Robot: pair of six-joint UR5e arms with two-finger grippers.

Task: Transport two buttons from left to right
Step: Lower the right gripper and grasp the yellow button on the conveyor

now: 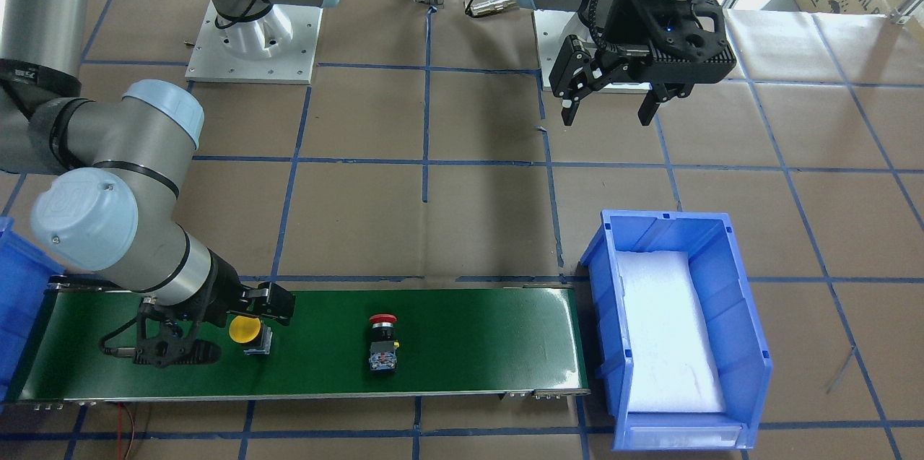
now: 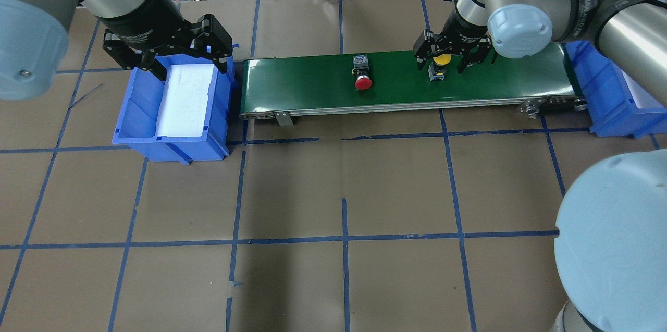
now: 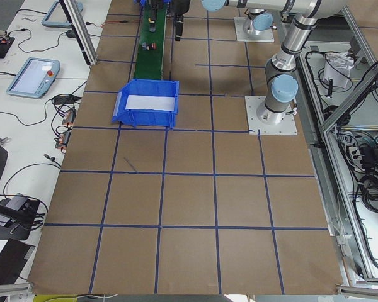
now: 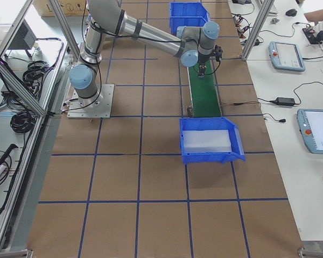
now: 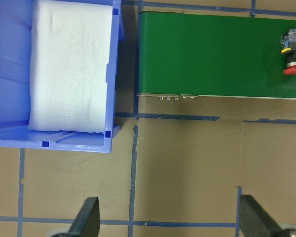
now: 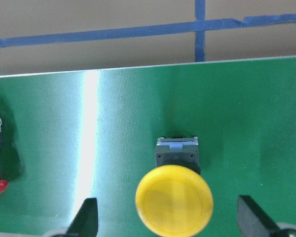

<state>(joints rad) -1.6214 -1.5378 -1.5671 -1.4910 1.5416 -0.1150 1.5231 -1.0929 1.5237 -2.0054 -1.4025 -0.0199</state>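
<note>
Your right gripper (image 2: 442, 62) is straddling the yellow button (image 6: 173, 197) on the belt (image 2: 312, 87), jaws wide, empty; pinching its rounded cap is risking a slip; the red button (image 2: 363, 82) is sitting mid-belt; your left gripper (image 5: 168, 219) is hanging open, empty.

Right pincer (image 2: 442, 67), jaws wide, astride yellow button (image 2: 442, 59) on green belt (image 2: 312, 87); red button (image 2: 363, 82) well apart, mid-belt.

Left hand (image 1: 606, 115) raised, jaws apart; right hand (image 2: 440, 64) low, jaws apart.

Yellow button (image 1: 244, 328), red button (image 1: 382, 341), green belt (image 1: 469, 344)
</note>
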